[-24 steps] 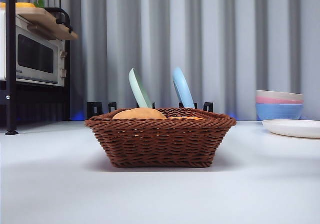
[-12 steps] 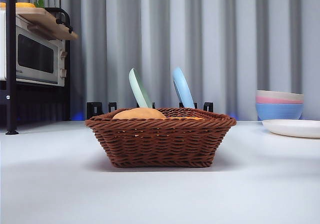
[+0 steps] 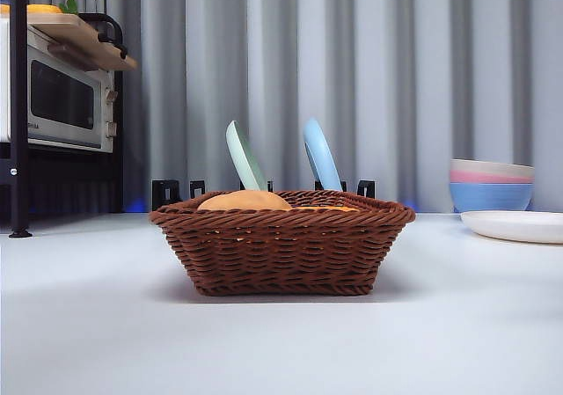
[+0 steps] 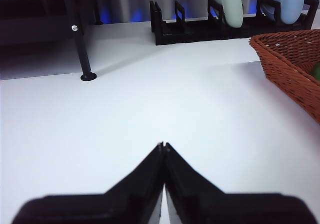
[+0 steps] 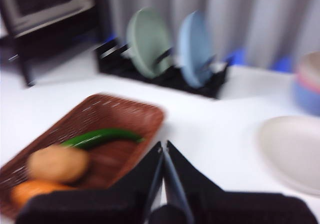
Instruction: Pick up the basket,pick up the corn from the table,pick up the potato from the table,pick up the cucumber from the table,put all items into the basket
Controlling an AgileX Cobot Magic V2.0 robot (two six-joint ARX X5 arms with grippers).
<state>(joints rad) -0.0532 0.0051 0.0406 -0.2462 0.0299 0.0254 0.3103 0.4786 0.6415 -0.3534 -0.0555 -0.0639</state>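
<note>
The reddish-brown wicker basket point(image 3: 281, 241) stands on the white table point(image 3: 281, 342) in the middle of the front view. The tan potato point(image 3: 244, 201) and a sliver of the orange corn point(image 3: 332, 208) show above its rim. The blurred right wrist view shows the basket point(image 5: 85, 129) holding the potato point(image 5: 58, 162), the corn point(image 5: 32, 190) and the green cucumber point(image 5: 102, 136). My right gripper point(image 5: 163, 146) is shut and empty, above the table beside the basket. My left gripper point(image 4: 163, 146) is shut and empty over bare table, the basket's corner point(image 4: 292, 64) off to one side.
A black rack holds a green plate point(image 3: 244, 156) and a blue plate point(image 3: 321, 155) behind the basket. A microwave point(image 3: 60, 100) on a black stand is at the far left. Stacked pastel bowls point(image 3: 491, 185) and a white plate point(image 3: 517, 225) are at the right.
The black arm tip at the top right corner of the front view has gone out of view. The basket and its contents have not moved.
</note>
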